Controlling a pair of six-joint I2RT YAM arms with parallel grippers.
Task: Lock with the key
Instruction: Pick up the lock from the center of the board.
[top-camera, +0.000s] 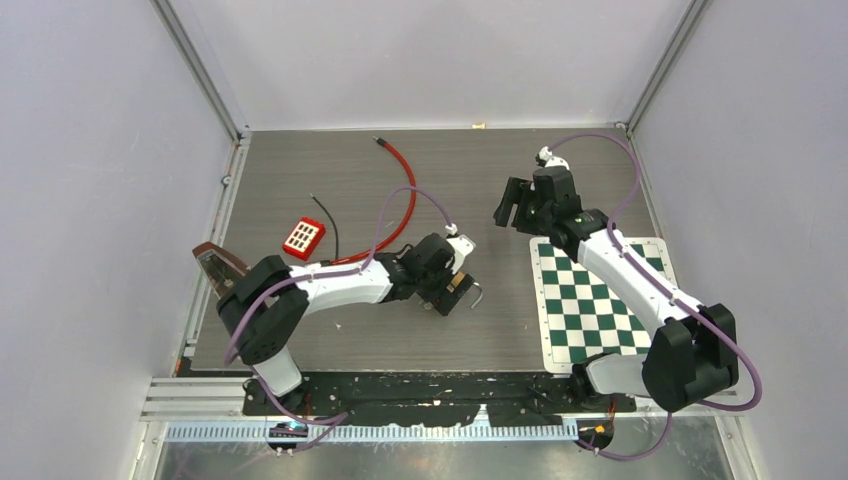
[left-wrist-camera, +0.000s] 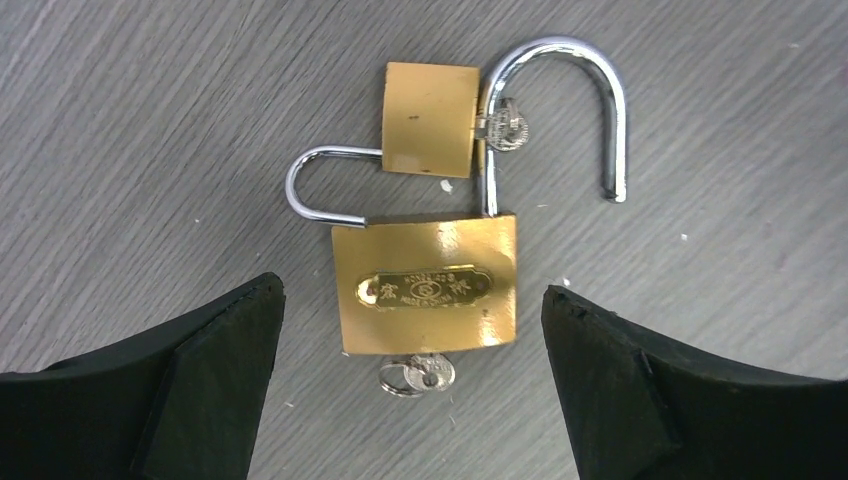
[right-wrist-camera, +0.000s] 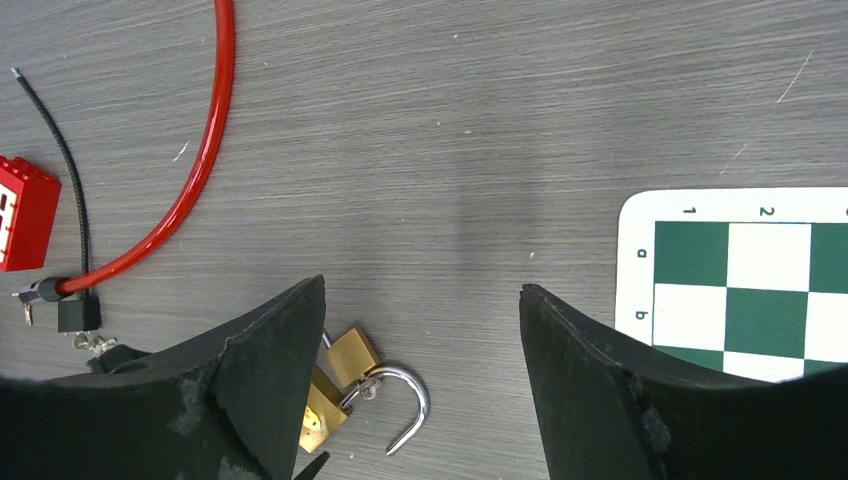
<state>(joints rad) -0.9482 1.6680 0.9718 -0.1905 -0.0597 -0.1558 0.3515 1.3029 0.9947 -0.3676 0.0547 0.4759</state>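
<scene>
Large padlock (left-wrist-camera: 428, 285) between spread left fingers (left-wrist-camera: 200, 390)

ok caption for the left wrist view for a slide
Open left hand over a large brass padlock, shackle open, key inserted, beside a smaller padlock

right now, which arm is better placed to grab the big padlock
Left. The left gripper hangs open over the big padlock, one finger either side, with its key in the base. The right gripper is open over the table, away from it.
</scene>
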